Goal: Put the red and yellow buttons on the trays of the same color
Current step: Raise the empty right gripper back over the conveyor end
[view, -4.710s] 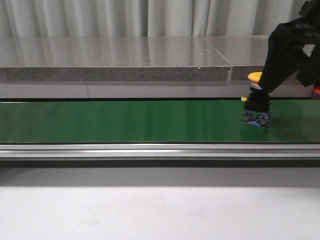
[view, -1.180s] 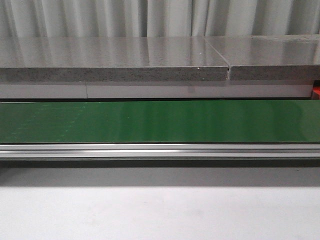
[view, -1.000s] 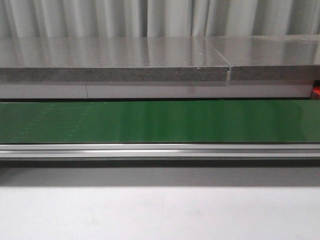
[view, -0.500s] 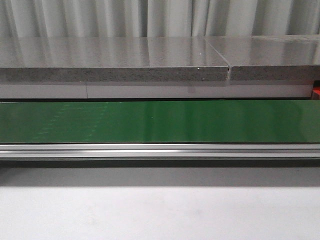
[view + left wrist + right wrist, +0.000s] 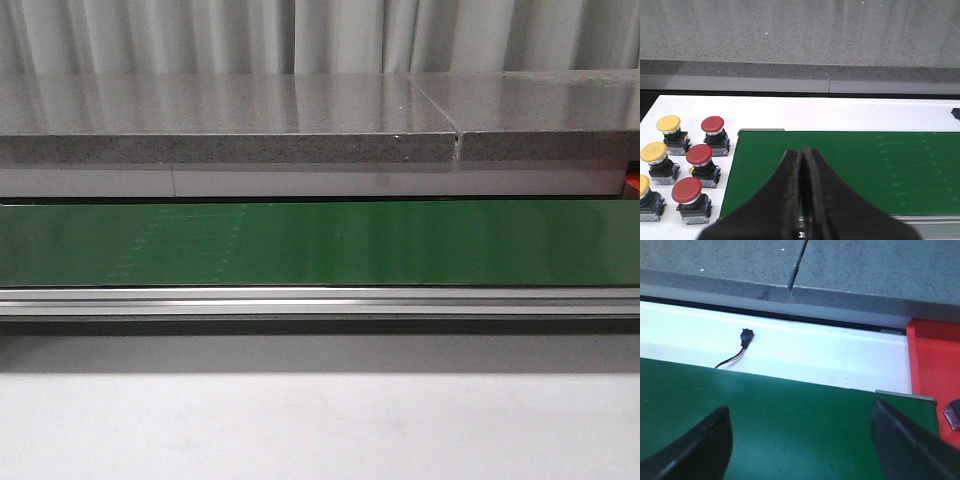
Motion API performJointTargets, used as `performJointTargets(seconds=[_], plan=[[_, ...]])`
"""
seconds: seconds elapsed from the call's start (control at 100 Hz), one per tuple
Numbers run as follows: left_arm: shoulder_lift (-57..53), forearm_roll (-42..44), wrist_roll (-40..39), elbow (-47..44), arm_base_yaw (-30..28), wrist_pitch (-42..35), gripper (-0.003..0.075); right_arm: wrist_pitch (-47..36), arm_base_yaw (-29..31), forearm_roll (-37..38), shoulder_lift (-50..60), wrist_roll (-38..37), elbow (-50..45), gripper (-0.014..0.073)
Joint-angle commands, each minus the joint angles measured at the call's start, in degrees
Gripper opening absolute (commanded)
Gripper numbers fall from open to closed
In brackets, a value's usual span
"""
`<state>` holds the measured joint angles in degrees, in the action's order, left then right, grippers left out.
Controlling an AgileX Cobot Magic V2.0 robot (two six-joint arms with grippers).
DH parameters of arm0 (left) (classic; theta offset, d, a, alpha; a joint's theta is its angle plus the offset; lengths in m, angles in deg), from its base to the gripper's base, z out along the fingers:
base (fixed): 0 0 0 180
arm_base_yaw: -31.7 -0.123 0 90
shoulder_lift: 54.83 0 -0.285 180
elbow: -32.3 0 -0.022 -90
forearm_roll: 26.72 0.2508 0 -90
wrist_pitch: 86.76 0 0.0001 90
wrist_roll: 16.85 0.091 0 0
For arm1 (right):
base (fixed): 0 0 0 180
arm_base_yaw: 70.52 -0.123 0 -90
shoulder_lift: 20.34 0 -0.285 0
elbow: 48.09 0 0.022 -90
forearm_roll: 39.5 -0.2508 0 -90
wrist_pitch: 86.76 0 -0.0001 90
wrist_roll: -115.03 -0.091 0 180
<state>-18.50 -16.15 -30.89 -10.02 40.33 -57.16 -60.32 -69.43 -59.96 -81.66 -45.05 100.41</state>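
While my left end effector (image 5: 802, 200) sits with its fingers pressed together over the green belt (image 5: 850, 170), I see three red buttons (image 5: 699, 154) and three yellow buttons (image 5: 653, 152) standing on the white table (image 5: 690, 110) just beside the belt's end. My right end effector (image 5: 800, 440) is spread wide and empty above the belt, near the red tray (image 5: 935, 365).
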Motion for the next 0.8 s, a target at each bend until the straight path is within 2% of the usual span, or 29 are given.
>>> performJointTargets(seconds=[0.0,0.28,0.4,0.79], plan=[[0.17,0.31,-0.43,1.4,0.12,-4.61,-0.0019,-2.37,-0.31,-0.66,2.66,0.67,0.17,0.0464],[0.17,0.31,-0.43,1.4,0.12,-4.61,-0.0019,-0.77,-0.31,-0.66,5.02,0.67,-1.5,0.006],[0.17,0.31,-0.43,1.4,0.12,-4.61,-0.0019,-0.77,-0.31,-0.66,5.02,0.67,-1.5,-0.0071],[0.17,0.31,-0.43,1.4,0.12,-4.61,-0.0019,-0.52,-0.31,-0.71,5.02,0.67,-1.5,-0.0067]])
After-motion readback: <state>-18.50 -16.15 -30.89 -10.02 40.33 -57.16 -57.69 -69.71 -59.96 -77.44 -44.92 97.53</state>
